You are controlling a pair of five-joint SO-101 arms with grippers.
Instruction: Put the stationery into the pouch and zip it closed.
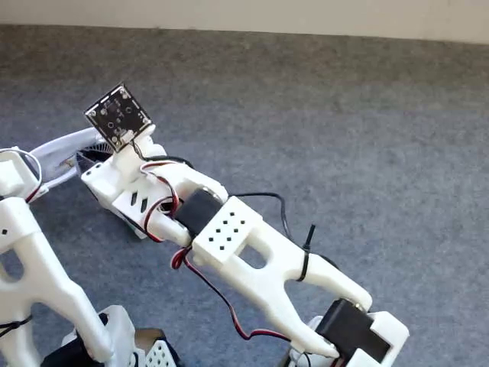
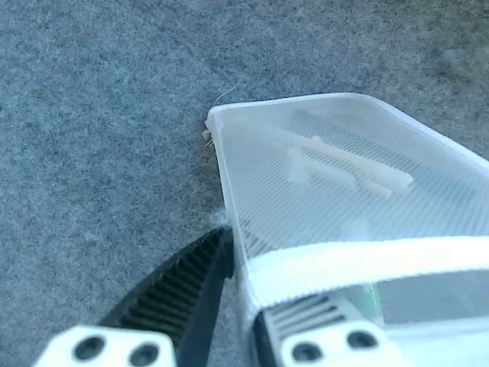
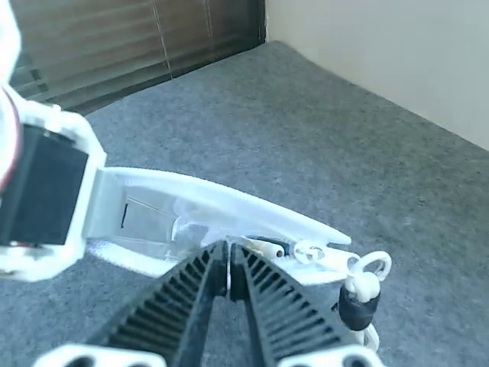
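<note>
A translucent mesh pouch (image 2: 344, 191) is held up above the grey carpet, with pale pens (image 2: 344, 164) showing through its side. My left gripper (image 2: 241, 260) is shut on one end of the pouch, its black finger (image 2: 183, 290) outside and the other seen through the mesh. In the right wrist view the pouch (image 3: 214, 202) stands on edge, and my right gripper (image 3: 228, 258) is shut at its open mouth. A ringed zip pull (image 3: 367, 267) with a black bead hangs at the end past the fingers. From above, the pouch (image 1: 61, 153) sits at the left, under the right arm's wrist (image 1: 130, 183).
Grey carpet (image 1: 344, 115) covers the whole surface, open to the right and back. The left arm (image 1: 23, 229) stands at the left edge, and the right arm's link (image 1: 252, 260) crosses the foreground. A pale wall (image 3: 382, 53) and a slatted blind (image 3: 114, 38) lie behind.
</note>
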